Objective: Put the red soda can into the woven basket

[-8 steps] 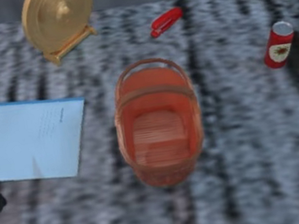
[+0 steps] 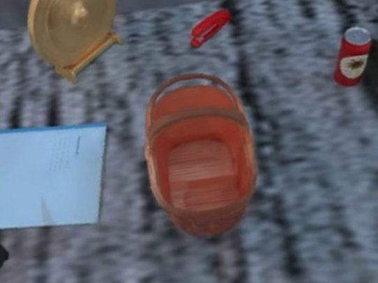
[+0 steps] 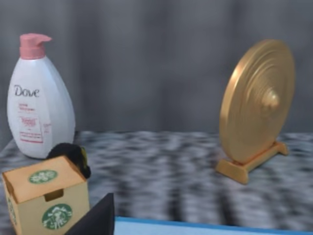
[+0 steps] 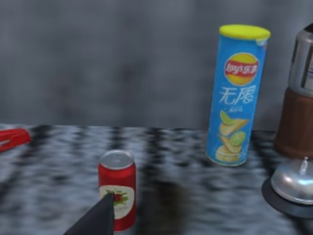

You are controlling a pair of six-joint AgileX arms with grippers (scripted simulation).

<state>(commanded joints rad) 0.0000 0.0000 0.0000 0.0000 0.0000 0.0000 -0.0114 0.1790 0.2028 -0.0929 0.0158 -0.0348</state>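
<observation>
Since nothing had budged from half a second earlier, the red soda can (image 2: 352,56) stood upright at the bench's right, well apart from the woven basket (image 2: 200,155); task basically unstarted, finger states unclear.

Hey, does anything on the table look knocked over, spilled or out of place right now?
Nothing stands out. The soda can stands upright at the right, apart from the empty basket in the middle. The stapler and blue booklet lie flat.
</observation>
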